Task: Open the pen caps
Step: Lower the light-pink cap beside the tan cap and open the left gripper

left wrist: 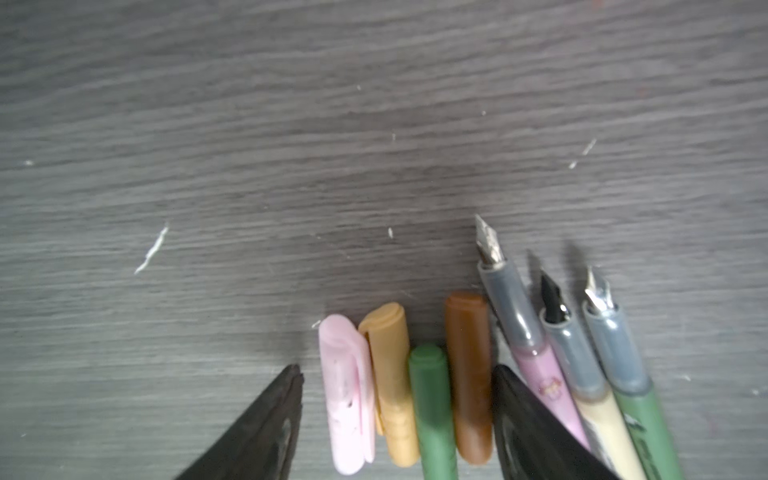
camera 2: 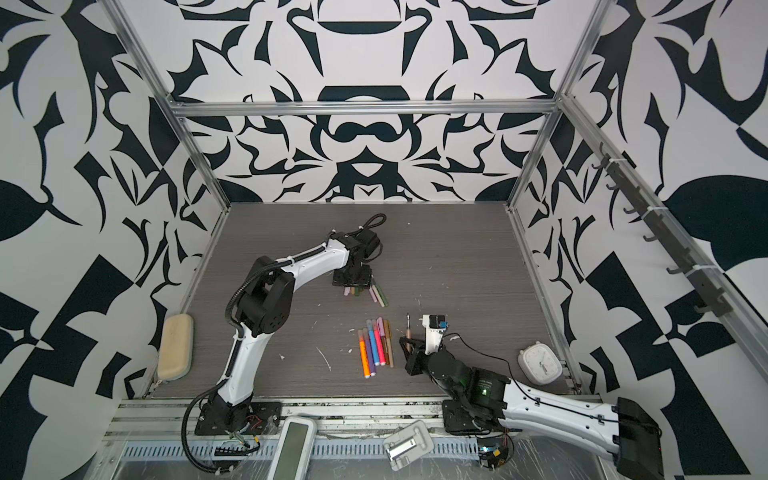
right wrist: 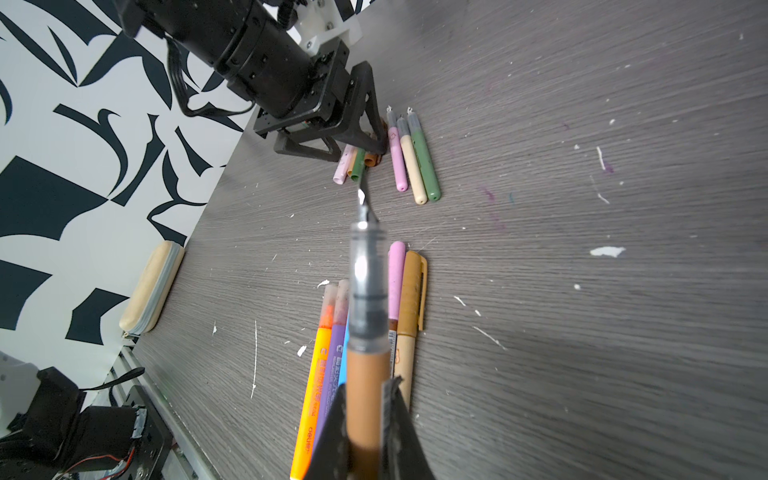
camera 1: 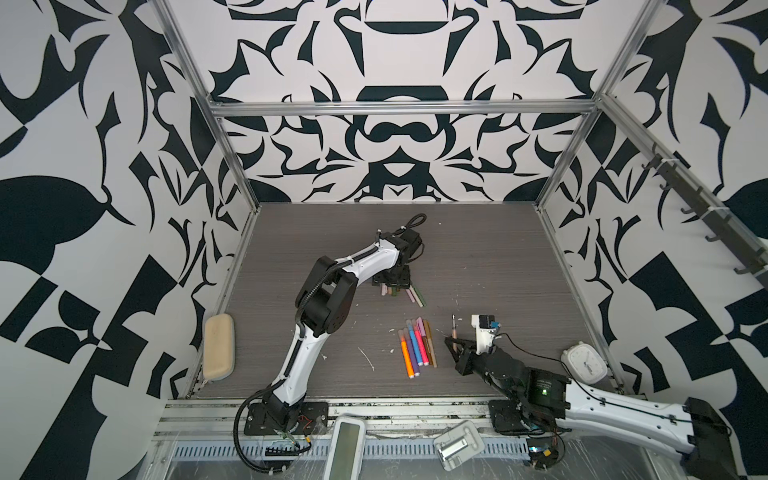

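Beside three uncapped pens lie four loose pen caps.

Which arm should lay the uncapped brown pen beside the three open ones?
Right. The right gripper grips the brown pen, nib toward the open pens; the left gripper hangs open over the loose caps.

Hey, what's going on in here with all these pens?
Two robot arms are pulling caps off pens. The right tool is clamped on a brown pen, which has its cap off and its nib bare. The left tool stands open over four loose caps that lie beside three uncapped pens. A row of pens with caps still on lies mid-table.
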Robot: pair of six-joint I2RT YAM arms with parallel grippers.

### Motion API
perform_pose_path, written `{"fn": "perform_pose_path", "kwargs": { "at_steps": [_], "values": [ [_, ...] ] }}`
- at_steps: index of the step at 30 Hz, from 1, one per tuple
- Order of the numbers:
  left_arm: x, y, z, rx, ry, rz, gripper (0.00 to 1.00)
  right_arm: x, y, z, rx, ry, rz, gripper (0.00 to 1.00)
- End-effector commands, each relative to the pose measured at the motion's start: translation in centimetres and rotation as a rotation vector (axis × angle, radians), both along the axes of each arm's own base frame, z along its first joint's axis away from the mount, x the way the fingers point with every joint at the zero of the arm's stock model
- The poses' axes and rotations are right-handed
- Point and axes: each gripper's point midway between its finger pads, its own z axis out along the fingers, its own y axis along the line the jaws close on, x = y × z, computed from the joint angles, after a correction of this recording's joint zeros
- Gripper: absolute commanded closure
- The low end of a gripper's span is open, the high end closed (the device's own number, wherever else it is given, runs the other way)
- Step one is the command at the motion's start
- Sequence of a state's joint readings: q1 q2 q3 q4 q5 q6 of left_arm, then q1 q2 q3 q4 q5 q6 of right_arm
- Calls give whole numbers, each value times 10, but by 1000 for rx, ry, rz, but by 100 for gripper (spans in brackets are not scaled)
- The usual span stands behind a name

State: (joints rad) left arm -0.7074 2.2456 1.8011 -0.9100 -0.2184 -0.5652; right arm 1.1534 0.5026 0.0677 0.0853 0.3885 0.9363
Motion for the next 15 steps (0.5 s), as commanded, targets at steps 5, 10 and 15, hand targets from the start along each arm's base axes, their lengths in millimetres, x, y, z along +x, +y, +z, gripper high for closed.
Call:
{"fn": "perform_pose_path", "kwargs": {
  "at_steps": [5, 10, 15],
  "values": [
    [-9, 11, -5, 42, 31, 7, 27, 4, -2, 4, 15, -16, -24, 100],
    [-12, 14, -7, 47, 36, 6, 27, 3, -3, 4, 14, -17, -24, 100],
    [-15, 21, -10, 56, 43, 8, 27, 4, -2, 4, 15, -16, -24, 100]
  ]
}}
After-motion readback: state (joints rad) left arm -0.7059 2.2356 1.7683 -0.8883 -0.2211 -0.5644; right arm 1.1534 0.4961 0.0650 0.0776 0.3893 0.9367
